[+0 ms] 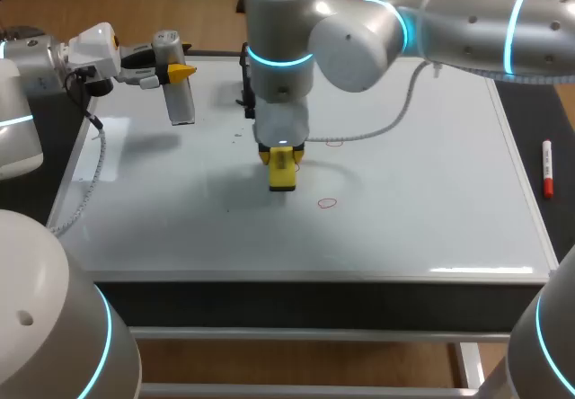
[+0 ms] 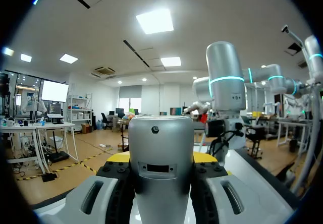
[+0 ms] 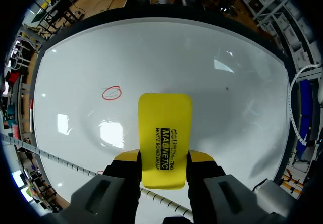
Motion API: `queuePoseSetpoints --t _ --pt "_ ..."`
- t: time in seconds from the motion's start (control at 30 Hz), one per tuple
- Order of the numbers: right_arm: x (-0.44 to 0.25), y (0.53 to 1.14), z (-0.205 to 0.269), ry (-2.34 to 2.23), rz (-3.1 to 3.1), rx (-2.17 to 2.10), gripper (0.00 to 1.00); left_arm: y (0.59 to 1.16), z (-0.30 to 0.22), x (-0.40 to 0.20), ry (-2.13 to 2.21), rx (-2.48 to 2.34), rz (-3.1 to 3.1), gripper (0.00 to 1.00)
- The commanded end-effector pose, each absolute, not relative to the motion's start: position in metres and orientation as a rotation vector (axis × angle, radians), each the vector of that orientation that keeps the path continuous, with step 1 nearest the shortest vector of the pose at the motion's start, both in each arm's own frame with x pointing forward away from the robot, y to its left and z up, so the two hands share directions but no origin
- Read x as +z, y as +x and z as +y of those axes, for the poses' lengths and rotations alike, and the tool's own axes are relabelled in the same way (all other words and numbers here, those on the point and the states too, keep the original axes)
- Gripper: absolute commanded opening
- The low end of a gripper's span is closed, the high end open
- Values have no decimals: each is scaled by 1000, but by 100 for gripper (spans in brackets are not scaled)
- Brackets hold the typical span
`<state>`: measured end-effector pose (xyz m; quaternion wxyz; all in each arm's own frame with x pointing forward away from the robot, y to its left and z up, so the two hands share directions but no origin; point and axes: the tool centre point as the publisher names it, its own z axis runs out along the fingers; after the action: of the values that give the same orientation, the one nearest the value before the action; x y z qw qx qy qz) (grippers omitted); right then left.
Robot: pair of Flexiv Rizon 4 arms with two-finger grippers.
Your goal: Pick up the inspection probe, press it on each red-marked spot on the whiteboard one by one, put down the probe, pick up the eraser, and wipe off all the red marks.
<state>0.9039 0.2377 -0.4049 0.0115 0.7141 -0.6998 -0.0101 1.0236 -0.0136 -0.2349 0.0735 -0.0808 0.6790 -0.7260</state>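
The whiteboard (image 1: 431, 201) covers the table. My right gripper (image 1: 281, 155) hangs over its middle, shut on a yellow eraser (image 1: 283, 172) that points down at the board. In the right wrist view the eraser (image 3: 165, 133) sits between the yellow-tipped fingers (image 3: 126, 157), with a red circle mark (image 3: 111, 93) ahead and to one side. One red mark (image 1: 327, 203) lies just right of the eraser, and another (image 1: 334, 141) shows faintly beside the arm. My left gripper (image 1: 175, 68) is at the back left, shut on the silver probe (image 1: 178, 93). The probe (image 2: 161, 153) stands in the lower middle of its wrist view.
A red marker pen (image 1: 546, 167) lies on the dark strip right of the board. A black part is mounted on my right arm's wrist. A grey cable (image 1: 90, 170) trails along the left edge.
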Motion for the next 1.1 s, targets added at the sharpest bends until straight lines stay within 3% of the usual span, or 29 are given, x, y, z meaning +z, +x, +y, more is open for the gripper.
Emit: queuePoseSetpoints --t 0.03,0.5,1.1 --pt "-416 907 252 2193 -2137 59 0 1023 -13 -234 -243 -2179 2038 0" --pt "-429 911 243 2177 -2131 79 0 1023 -13 -234 -243 -2179 2038 0" --pt "-442 919 184 1998 -2254 83 0 1023 -13 -234 -243 -2179 2038 0"
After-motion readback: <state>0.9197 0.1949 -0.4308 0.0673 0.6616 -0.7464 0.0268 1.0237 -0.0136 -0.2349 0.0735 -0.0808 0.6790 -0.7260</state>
